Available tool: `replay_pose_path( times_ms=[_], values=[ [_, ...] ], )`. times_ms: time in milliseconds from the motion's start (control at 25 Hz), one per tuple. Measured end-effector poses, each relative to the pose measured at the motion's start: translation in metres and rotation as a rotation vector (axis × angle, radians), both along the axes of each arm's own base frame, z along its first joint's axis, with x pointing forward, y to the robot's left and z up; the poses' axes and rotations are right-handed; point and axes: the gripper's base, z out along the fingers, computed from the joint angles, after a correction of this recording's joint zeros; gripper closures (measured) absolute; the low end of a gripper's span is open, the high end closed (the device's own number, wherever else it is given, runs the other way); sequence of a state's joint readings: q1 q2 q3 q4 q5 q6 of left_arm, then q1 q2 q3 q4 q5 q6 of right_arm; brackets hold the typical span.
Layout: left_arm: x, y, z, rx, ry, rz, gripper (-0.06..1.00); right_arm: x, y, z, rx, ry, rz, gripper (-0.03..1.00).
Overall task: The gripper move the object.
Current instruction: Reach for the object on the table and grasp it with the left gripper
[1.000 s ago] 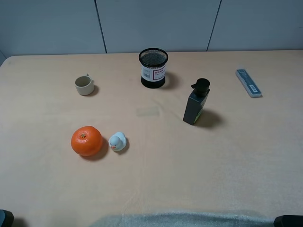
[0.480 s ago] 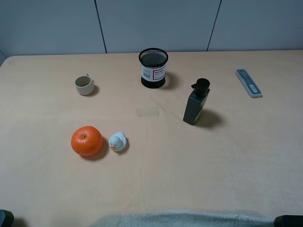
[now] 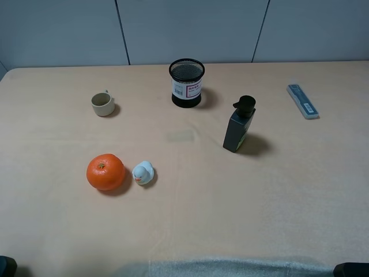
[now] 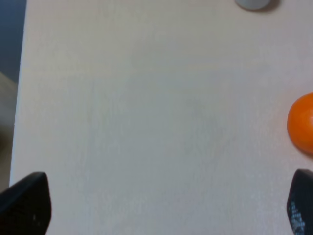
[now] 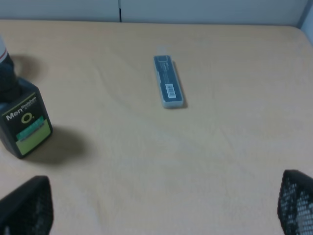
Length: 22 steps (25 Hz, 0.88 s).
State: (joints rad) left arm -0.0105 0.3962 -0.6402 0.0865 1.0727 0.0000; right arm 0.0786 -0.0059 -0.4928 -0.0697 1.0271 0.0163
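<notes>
The small beige-grey cup (image 3: 102, 104) with a side handle stands upright at the table's far left; only its edge shows in the left wrist view (image 4: 252, 4). My left gripper (image 4: 164, 210) is open and empty, high above the near left corner (image 3: 6, 266), far from the cup. My right gripper (image 5: 161, 205) is open and empty at the near right corner (image 3: 350, 269).
An orange (image 3: 105, 172) and a small toy duck (image 3: 143, 172) sit near the front left. A black mesh pen holder (image 3: 187, 82) stands at the back middle. A dark bottle (image 3: 239, 124) stands right of centre. A flat grey-blue case (image 3: 302, 101) lies at the far right.
</notes>
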Motion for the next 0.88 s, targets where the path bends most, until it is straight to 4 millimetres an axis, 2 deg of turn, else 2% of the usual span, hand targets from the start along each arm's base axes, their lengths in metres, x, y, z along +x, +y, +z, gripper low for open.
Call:
replay_pose_path(
  times_ms=[200,400,480,560,800,880],
  values=[
    [0.027,0.0,0.009,0.001,0.093,0.0,0.0,0.0,0.0,0.0,0.0,0.0,0.0,0.28],
    [0.056,-0.001,0.007,0.002,0.208,0.0,0.0,0.0,0.0,0.0,0.0,0.0,0.0,0.28],
    [0.061,-0.001,0.008,0.002,0.222,0.0,0.0,0.0,0.0,0.0,0.0,0.0,0.0,0.28],
    [0.078,-0.001,0.008,0.003,0.27,0.0,0.0,0.0,0.0,0.0,0.0,0.0,0.0,0.28],
    [0.11,-0.005,0.009,0.008,0.336,-0.025,0.0,0.0,0.0,0.0,0.0,0.0,0.0,0.28],
    [0.115,-0.006,0.009,0.009,0.344,-0.032,0.0,0.0,0.0,0.0,0.0,0.0,0.0,0.28]
  ],
)
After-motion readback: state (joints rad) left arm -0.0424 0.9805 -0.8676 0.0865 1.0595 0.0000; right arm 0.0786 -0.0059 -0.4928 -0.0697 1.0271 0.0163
